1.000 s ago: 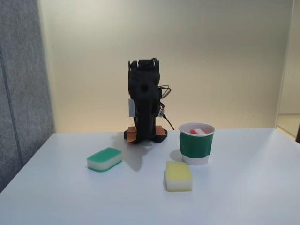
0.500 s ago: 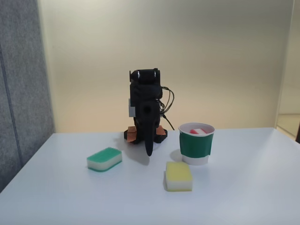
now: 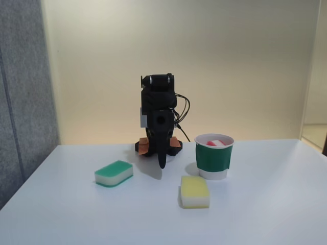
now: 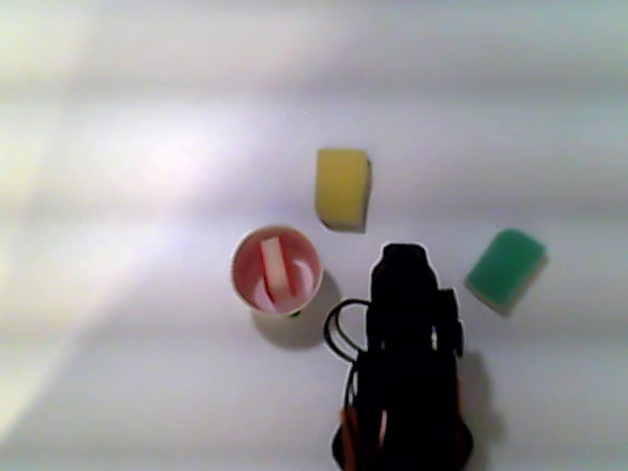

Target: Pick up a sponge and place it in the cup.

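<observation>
Fixed view: the claw (image 3: 162, 164) points down above the table (image 3: 265, 204), its jaws seemingly together with nothing between them. The cup (image 3: 214, 156) stands to its right with the sponge (image 3: 215, 143) on edge inside; the green sponge (image 3: 114, 173) lies left, the yellow sponge (image 3: 194, 191) nearer the camera. Other view: the claw (image 4: 397, 257) is too dark to read, and the sponge (image 4: 278, 269) stands in the cup (image 4: 243, 285) to its left.
</observation>
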Tool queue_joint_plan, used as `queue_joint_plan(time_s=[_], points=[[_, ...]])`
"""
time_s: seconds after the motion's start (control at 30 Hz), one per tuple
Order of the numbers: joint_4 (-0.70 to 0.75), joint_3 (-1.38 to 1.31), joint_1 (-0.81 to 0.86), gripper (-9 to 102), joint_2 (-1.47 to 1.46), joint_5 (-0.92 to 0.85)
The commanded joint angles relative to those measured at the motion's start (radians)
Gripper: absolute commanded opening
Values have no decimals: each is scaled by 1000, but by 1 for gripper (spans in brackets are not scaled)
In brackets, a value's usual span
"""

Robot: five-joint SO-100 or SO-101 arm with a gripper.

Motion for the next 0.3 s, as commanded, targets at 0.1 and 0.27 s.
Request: queue_joint_plan(time_s=[0.1,0.27], points=[[117,-2,6,0,3,-2],[117,-2,6,0,5,0]])
